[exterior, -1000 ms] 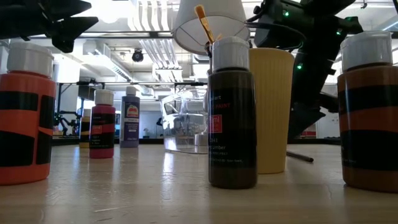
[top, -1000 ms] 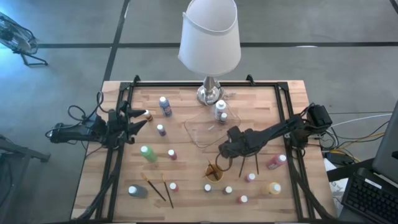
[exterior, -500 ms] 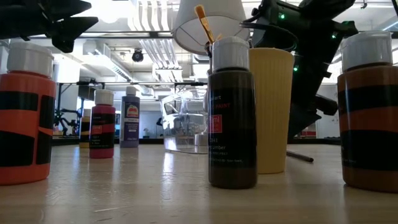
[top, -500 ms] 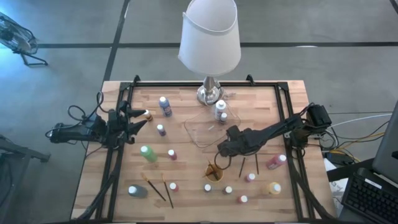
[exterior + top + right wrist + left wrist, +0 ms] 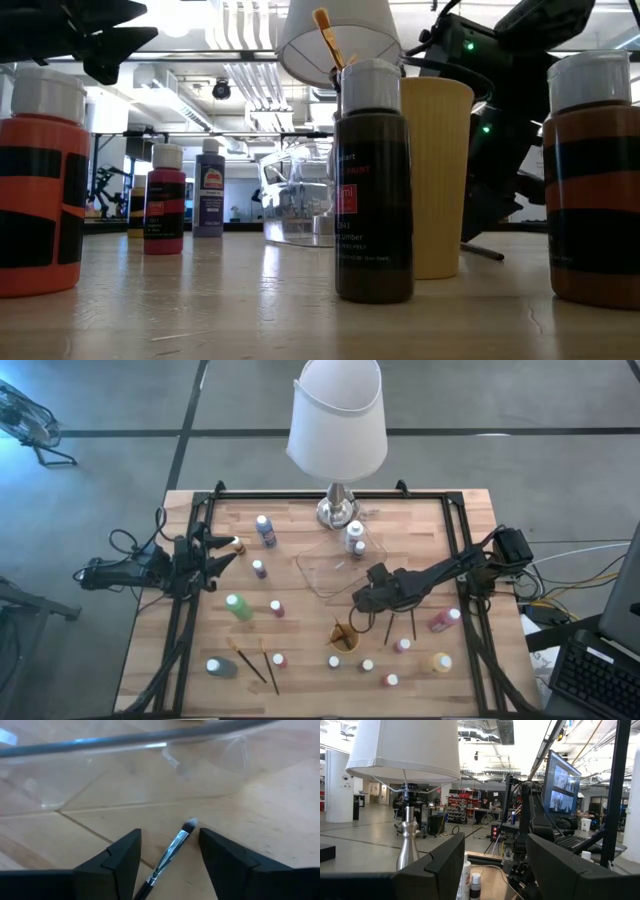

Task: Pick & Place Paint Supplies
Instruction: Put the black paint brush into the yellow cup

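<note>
A thin dark-handled brush (image 5: 172, 851) with a silver ferrule lies flat on the wood, just in front of the clear tray (image 5: 125, 765). My right gripper (image 5: 170, 834) is open and points steeply down, one finger on either side of the brush and neither touching it. In the high view it (image 5: 358, 603) sits between the tray (image 5: 318, 572) and the orange cup (image 5: 345, 636). Small white-capped bottles stand scattered: green (image 5: 239, 607), purple (image 5: 266, 530), yellow (image 5: 441, 662), grey (image 5: 221, 667). My left gripper (image 5: 228, 552) waits open at the left edge.
A lamp (image 5: 338, 510) stands at the table's far middle. One more brush lies to the right of the cup, two others (image 5: 257, 662) at the near left. The cup holds a brush (image 5: 327, 35). A brown bottle (image 5: 373, 180) stands near the front edge.
My right gripper has sunk a little toward the table beside the tray. Nothing on the table has moved.
</note>
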You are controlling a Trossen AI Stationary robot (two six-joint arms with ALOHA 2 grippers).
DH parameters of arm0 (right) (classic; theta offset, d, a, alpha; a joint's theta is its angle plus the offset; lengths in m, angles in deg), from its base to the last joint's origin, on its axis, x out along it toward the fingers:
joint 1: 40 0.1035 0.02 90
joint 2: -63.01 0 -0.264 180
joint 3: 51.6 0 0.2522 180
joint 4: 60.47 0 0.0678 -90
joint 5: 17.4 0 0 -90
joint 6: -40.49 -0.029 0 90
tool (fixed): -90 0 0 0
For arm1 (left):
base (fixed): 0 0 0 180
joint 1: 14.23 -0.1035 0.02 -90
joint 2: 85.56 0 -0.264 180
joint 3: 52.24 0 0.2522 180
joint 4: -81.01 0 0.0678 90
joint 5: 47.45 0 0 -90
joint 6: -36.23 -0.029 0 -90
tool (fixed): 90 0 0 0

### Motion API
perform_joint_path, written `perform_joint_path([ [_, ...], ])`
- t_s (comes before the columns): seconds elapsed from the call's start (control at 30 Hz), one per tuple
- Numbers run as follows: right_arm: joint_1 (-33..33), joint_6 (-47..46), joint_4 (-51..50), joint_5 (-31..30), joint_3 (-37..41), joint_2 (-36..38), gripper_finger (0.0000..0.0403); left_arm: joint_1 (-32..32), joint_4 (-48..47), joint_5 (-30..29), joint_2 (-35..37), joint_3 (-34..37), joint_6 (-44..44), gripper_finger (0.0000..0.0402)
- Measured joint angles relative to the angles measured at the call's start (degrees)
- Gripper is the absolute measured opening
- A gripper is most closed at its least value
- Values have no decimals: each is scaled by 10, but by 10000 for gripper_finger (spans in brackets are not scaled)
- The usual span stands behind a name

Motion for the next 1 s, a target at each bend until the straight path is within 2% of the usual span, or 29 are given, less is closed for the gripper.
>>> perform_joint_path([
  [0.33, -2, 0, -1, -4, 3, 0, 160, 0, 0, 0, 0, 0, 0, 218],
  [1.0, -5, -2, 4, -11, 17, 1, 23, 0, 0, 0, 0, 0, 0, 218],
])
